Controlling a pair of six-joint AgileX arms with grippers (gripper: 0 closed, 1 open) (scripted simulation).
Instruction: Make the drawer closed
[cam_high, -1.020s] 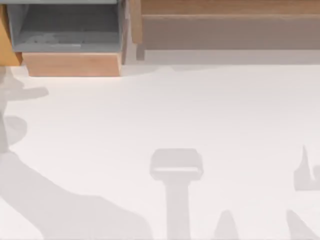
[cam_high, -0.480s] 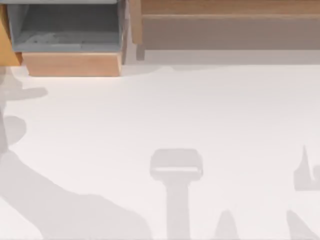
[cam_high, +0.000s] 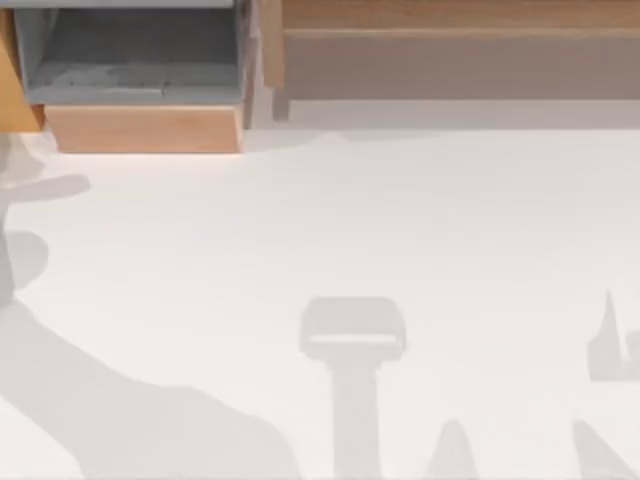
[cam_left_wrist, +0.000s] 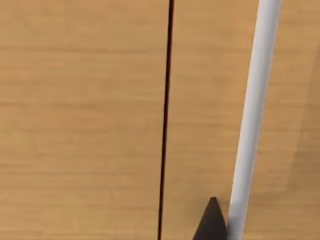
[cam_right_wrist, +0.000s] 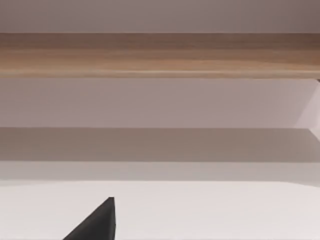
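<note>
Nearest you, the white worktop (cam_high: 400, 230) carried only grey shadows of the two arms, one broad band running from the near edge toward the top view's left side. Your left pincer (cam_left_wrist: 212, 222) showed in the left wrist view as a single dark fingertip held close against a light orange-brown wooden face, right beside a white bar (cam_left_wrist: 252, 115) that crossed that face lengthwise; a thin dark seam (cam_left_wrist: 165, 120) split the wood next to it. Whether that pincer's fingers were apart or together, you could not tell from what was seen. Your right pincer (cam_right_wrist: 97, 222) showed in the right wrist view as one dark fingertip above the white surface, aimed level at the brown wooden body (cam_right_wrist: 160, 55) and the shaded recess under it; again, you could not tell if it was apart or together. Farther back, at the far left of the worktop, the drawer (cam_high: 140, 128) stood pulled out, its grey floor and walls (cam_high: 130, 50) open to the camera above and its plain wooden front panel facing the near edge. Its front ran left to right, and it stuck out from the body toward you. To its right, the long brown body (cam_high: 460, 50) stretched along the far edge.
</note>
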